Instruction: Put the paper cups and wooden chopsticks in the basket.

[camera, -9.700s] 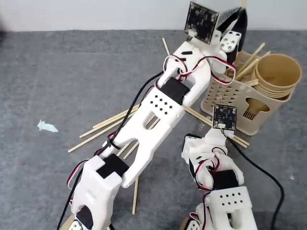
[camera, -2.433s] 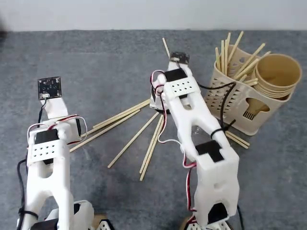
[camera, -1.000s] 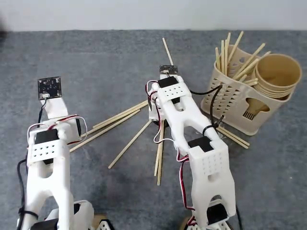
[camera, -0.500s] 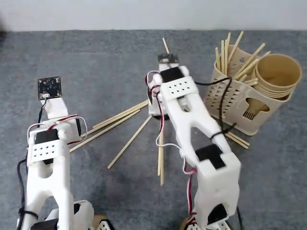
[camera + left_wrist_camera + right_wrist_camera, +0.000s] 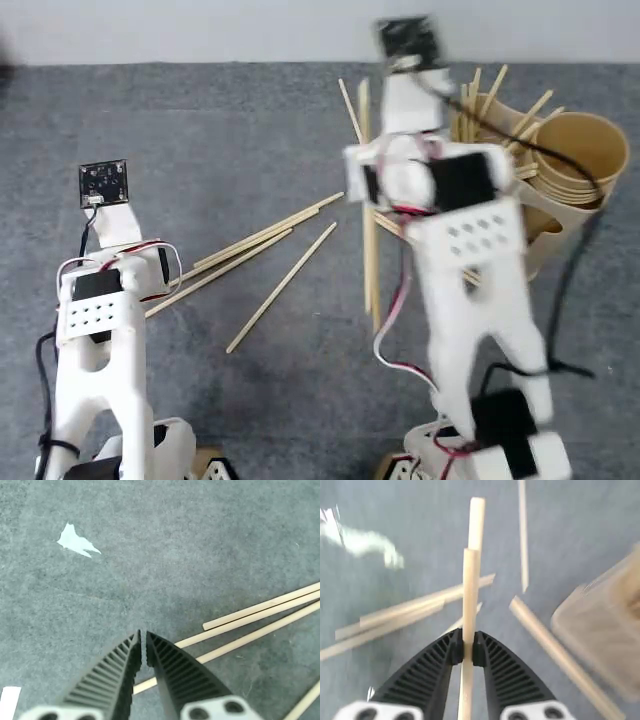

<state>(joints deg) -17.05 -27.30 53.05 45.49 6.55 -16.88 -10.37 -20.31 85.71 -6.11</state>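
Right gripper (image 5: 465, 644): clamped on two chopsticks (image 5: 368, 210).
Chopstick axis: pointing away from the arm's base.
Basket (image 5: 548, 238): just beside, to their right.
Left gripper (image 5: 142, 636): closed, empty, well apart.

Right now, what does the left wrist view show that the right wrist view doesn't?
Left wrist: the left gripper, shut on nothing. Right wrist: the right gripper clamped on chopsticks, with the basket blurred off to one side. Both: loose chopsticks lying on the grey mat.
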